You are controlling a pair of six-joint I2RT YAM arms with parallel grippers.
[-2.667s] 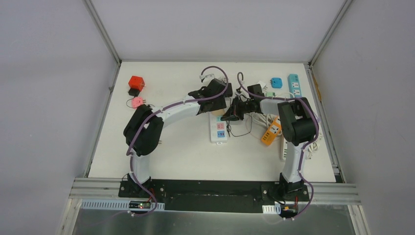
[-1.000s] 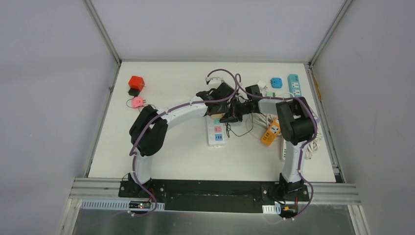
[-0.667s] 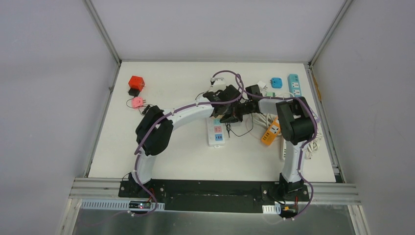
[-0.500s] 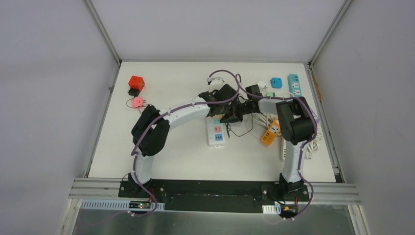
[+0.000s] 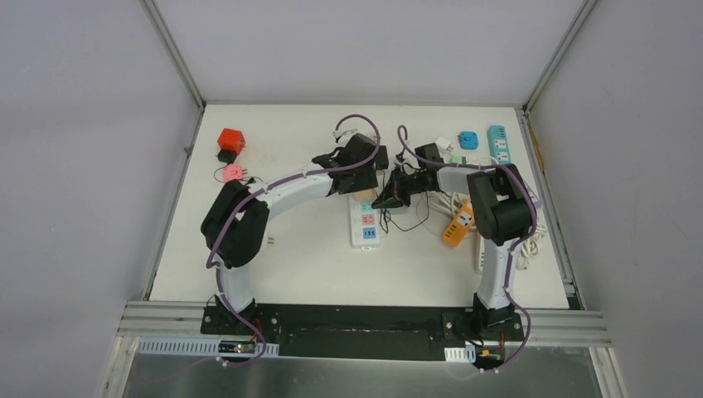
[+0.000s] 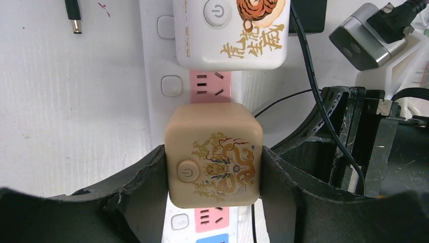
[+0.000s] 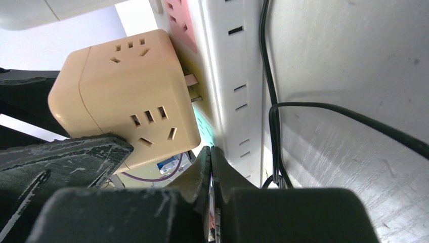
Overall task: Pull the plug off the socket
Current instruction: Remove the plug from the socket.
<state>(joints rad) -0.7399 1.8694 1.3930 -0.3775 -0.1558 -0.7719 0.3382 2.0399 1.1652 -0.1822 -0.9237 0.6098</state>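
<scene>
Jaws of the left gripper point(image 6: 212, 172) are being clamped on 2 opposite sides of the tan cube plug point(image 6: 212, 152), sitting between them with 2 prongs point(image 7: 191, 80) partly showing over the power strip point(image 6: 152, 61). Jaws of the right gripper point(image 7: 211, 167) are being pressed together just beside that strip. Prongs could be bent, or the strip dragged up, if the plug is being tilted while pulled. Counted: 2 cube plugs, the white cube plug point(image 6: 230, 35) beyond the left jaws; 1 strip; several black cables point(image 6: 308, 76).

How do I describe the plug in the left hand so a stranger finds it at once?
Find the long white power strip in the table's middle. Two cubes sit on it; the plug is the beige cube with a golden drawing, gripped by the left hand, not the white cube with the tiger.
</scene>
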